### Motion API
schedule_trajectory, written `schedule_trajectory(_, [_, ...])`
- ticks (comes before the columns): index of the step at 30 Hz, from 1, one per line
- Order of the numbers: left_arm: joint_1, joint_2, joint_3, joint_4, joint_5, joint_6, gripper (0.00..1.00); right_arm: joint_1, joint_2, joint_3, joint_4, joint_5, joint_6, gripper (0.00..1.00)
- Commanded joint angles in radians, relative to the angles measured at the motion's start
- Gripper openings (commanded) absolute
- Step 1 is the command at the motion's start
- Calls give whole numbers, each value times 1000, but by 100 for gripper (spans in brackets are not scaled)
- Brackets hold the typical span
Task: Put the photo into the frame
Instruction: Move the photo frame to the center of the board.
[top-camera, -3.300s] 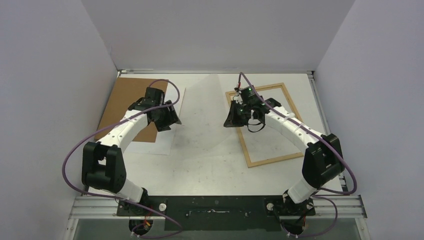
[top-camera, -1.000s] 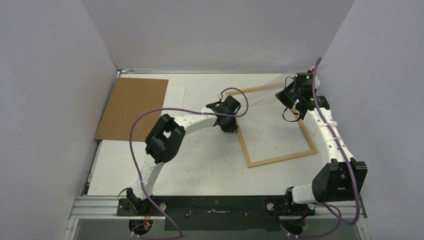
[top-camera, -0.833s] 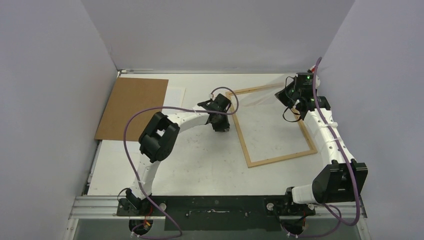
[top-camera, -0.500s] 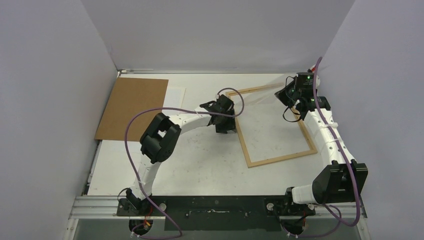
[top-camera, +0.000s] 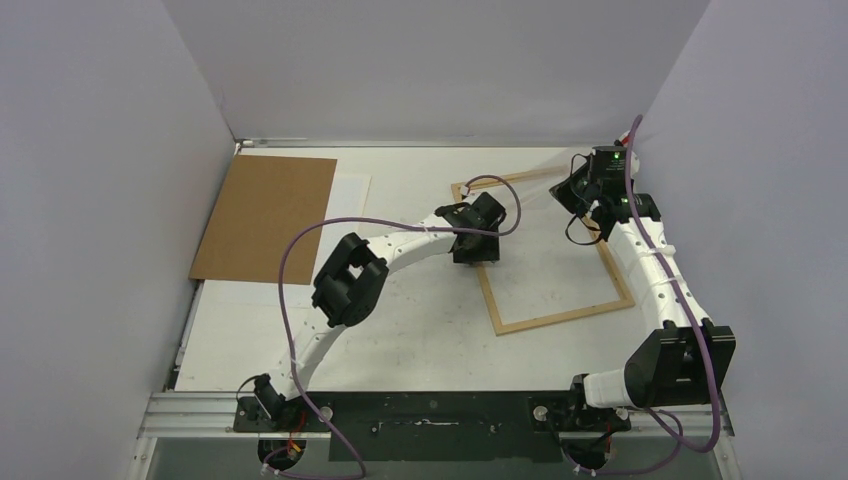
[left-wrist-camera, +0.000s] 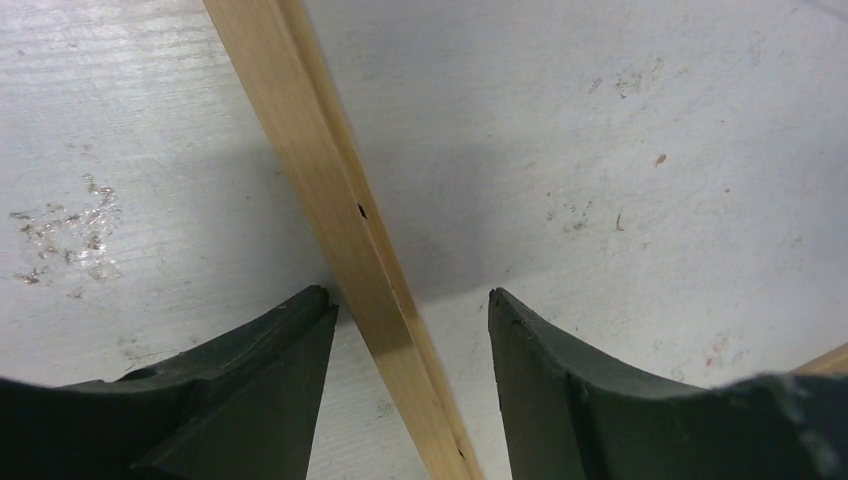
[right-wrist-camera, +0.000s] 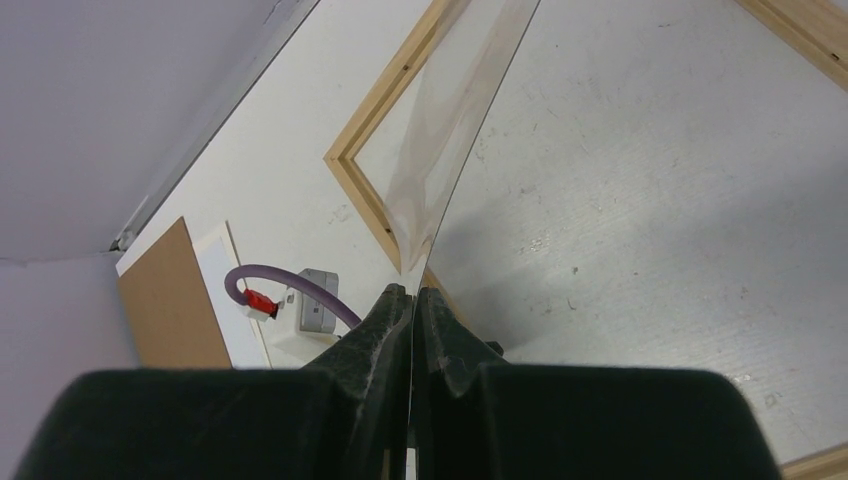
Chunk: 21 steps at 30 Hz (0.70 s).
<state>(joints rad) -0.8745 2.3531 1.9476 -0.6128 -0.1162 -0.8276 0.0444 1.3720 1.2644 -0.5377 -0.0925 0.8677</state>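
Note:
The frame of light wood lies flat right of centre. My left gripper hovers over its left rail. In the left wrist view that gripper is open, its dark fingers standing either side of the frame rail without gripping it. My right gripper is at the frame's far right corner. There the right gripper is shut on a thin clear sheet that tilts up over the frame. The photo lies white side up at far left, mostly under a brown panel.
The brown hardboard backing panel lies on the photo at the left, near the left wall. Grey walls close in the left, back and right sides. The left arm's purple cable loops over the middle of the table.
My left gripper has shifted right, from just outside the frame's left rail to astride it. The right arm has moved up and to the right with the clear sheet.

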Motion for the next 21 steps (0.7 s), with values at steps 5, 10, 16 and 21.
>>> schedule_trajectory(5, [-11,69,11,-203,-138,-10,40,-5,-17,4,22,16,-26,0])
schedule_trajectory(10, [4,39,-41,-206,-160,5,25,-6,-18,14,24,9,-32,0])
schedule_trajectory(16, [72,-15,-129,-198,-135,20,16,-6,-22,21,44,-17,-35,0])
schedule_trajectory(21, [159,-113,-291,-115,-74,73,14,-6,-14,32,73,-84,-46,0])
